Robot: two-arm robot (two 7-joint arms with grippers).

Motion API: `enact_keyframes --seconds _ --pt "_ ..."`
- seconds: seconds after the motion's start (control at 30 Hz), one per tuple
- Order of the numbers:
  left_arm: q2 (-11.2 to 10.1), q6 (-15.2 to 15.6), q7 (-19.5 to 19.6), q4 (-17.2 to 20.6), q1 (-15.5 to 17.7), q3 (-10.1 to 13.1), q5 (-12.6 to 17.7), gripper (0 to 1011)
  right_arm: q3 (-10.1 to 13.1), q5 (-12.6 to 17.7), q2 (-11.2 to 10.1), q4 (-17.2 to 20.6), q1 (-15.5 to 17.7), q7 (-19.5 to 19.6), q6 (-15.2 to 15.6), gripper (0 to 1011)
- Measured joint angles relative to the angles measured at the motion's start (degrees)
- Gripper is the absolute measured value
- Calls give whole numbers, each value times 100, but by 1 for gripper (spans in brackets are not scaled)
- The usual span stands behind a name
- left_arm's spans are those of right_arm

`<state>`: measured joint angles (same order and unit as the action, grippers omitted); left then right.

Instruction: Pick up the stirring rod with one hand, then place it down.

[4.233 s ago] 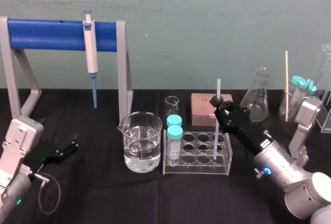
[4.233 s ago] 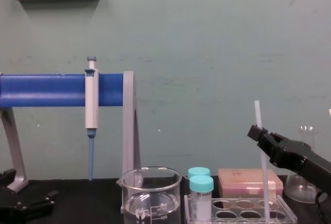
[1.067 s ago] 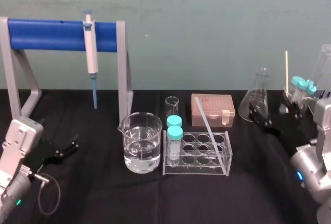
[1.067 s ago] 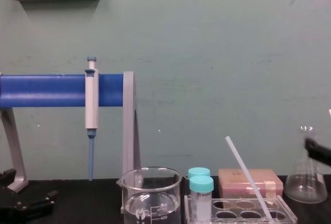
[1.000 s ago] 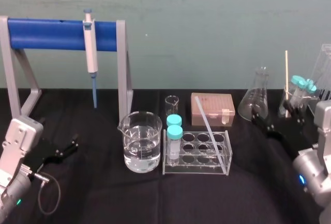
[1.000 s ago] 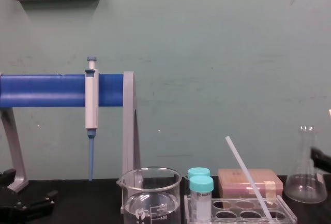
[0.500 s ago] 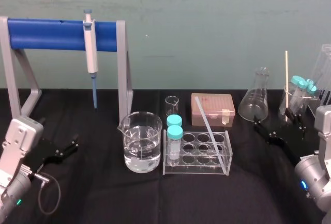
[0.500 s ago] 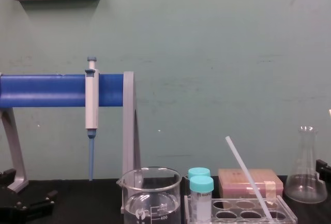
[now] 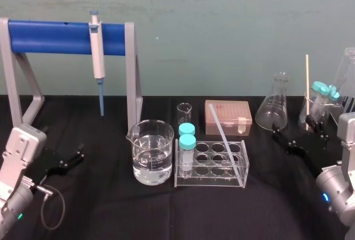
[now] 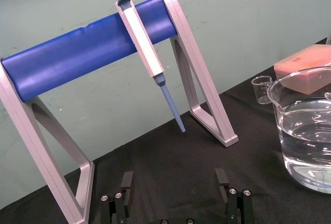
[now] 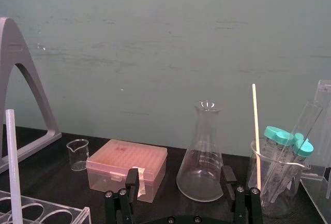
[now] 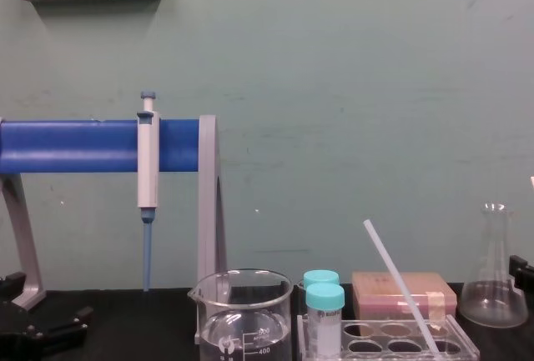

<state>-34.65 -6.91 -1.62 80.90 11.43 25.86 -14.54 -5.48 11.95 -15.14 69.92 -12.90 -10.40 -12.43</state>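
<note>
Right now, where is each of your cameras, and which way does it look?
Head: up high, looking down at the table; left gripper and right gripper show, open.
Chest: lower, looking across at the rod leaning in the rack; gripper tips at both edges.
Left wrist: on left arm, facing the blue stand; own fingers show.
Right wrist: on right arm, facing the flask; own fingers show.
Head and chest share the beaker.

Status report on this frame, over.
Black right end effector open, low beside clear glass conical flask. Black left end effector open, parked left. Thin translucent-white stirring rod ungripped, leaning in clear plastic tube rack.
</note>
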Motion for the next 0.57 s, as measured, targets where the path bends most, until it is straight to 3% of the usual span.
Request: enact_keyframes --seconds 0.57 --pt "0 0 0 0 0 0 0 1000 -4 0 0 0 -4 10 -9 1003"
